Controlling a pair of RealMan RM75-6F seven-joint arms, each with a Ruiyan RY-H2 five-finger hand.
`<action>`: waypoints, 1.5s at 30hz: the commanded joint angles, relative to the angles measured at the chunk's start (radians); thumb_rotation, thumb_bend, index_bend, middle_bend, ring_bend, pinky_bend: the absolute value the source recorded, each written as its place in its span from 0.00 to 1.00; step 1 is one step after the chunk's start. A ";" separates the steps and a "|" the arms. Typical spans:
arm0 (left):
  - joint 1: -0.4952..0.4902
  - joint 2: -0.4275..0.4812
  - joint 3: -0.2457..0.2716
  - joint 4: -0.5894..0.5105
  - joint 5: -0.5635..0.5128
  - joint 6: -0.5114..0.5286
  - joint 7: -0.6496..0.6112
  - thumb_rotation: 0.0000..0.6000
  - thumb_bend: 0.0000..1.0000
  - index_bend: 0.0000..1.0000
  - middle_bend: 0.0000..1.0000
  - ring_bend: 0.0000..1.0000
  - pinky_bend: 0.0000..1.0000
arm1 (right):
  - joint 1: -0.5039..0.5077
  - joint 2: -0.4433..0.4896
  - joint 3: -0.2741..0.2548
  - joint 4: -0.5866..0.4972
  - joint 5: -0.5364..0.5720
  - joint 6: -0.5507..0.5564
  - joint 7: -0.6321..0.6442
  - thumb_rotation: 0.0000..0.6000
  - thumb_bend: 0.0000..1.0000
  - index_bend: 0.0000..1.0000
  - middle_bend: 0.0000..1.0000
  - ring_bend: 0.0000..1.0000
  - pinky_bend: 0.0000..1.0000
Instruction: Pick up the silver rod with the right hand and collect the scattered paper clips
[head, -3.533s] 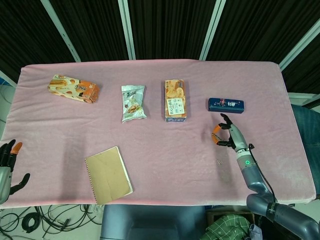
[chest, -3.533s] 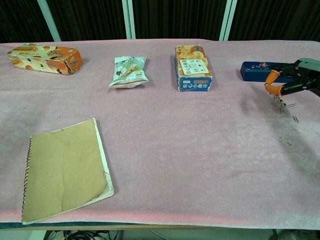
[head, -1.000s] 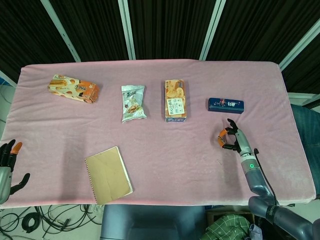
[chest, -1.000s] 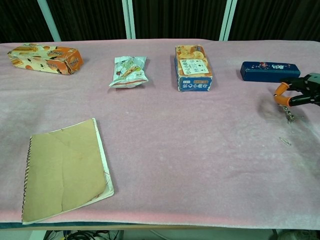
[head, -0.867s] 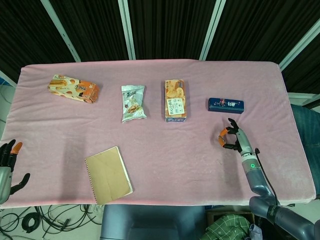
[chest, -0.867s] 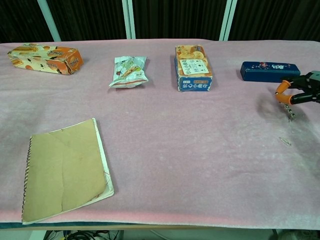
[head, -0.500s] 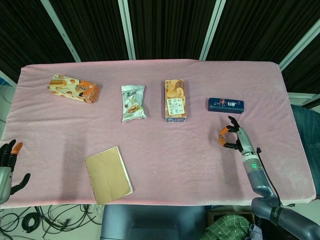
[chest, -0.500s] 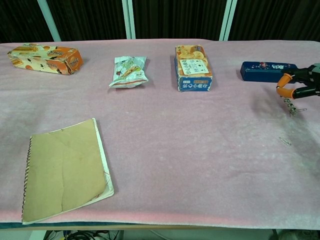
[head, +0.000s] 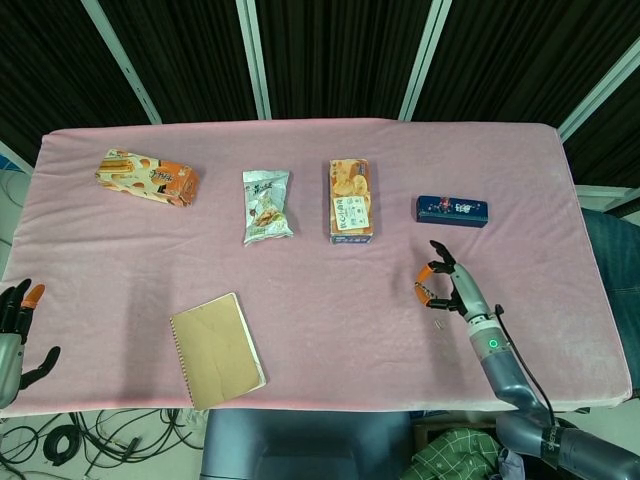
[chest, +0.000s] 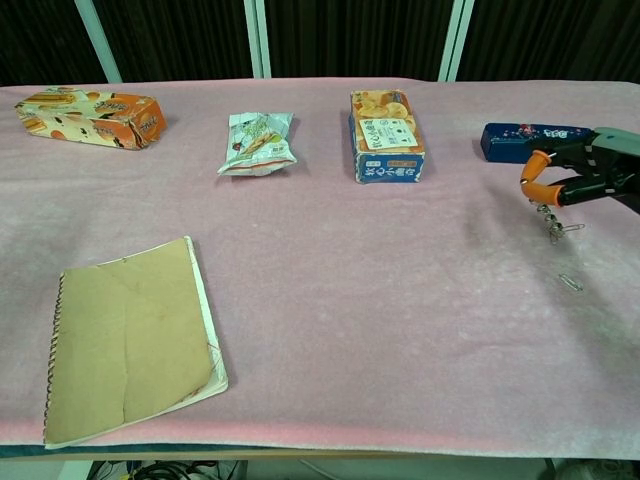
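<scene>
R hand: the right hand (chest: 585, 178) hovers over the pink table (head: 300, 300) at approx 4 o'clock from table centre; fingers curled, orange tips pinched on the silver rod (chest: 545, 212), so it's gripping it. Also seen in head view (head: 447, 290).
Rod: short, thin, hangs tip-down from the pinch; hard to make out in head view. Tip looks off the cloth in chest view.
Clips on rod: small bunch of paper clips (chest: 556, 230) clings to the rod's lower end, dangling just under the fingertips (chest: 533, 168).
Loose clip: one stray paper clip (chest: 570, 282) lies flat on the cloth, near & at 5 o'clock from the bunch in chest view; in head view a tiny speck (head: 437, 323) just below the hand.
L hand: the left hand (head: 18, 325) hovers over the table's edge at 8 o'clock, well up; fingers apart, holds nothing.
Pencil case: dark blue pencil case (chest: 525, 140) at 12 o'clock from R hand, near but apart in head view; lies flat.
Snacks: cracker box (head: 351, 200) near centre-back; foil snack bag (head: 266, 205) at 9 o'clock of it; orange biscuit pack (head: 146, 177) far back-left, approx 10 o'clock.
Notebook: brown spiral notebook (head: 216, 350) at 7 o'clock, front-left, closed, lying skewed.
</scene>
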 joint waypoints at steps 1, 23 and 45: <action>0.000 0.000 0.000 0.000 -0.001 0.000 0.000 1.00 0.28 0.01 0.00 0.00 0.00 | -0.007 0.005 -0.016 -0.031 0.015 0.004 -0.034 1.00 0.38 0.61 0.00 0.03 0.21; 0.001 -0.003 0.000 -0.001 -0.003 0.001 0.008 1.00 0.28 0.01 0.00 0.00 0.00 | -0.044 0.009 -0.068 -0.048 -0.006 0.015 -0.028 1.00 0.38 0.61 0.00 0.03 0.21; 0.000 -0.006 0.000 0.000 -0.004 -0.001 0.016 1.00 0.28 0.01 0.00 0.00 0.00 | -0.051 -0.009 -0.081 0.011 -0.028 0.006 0.023 1.00 0.38 0.61 0.00 0.03 0.21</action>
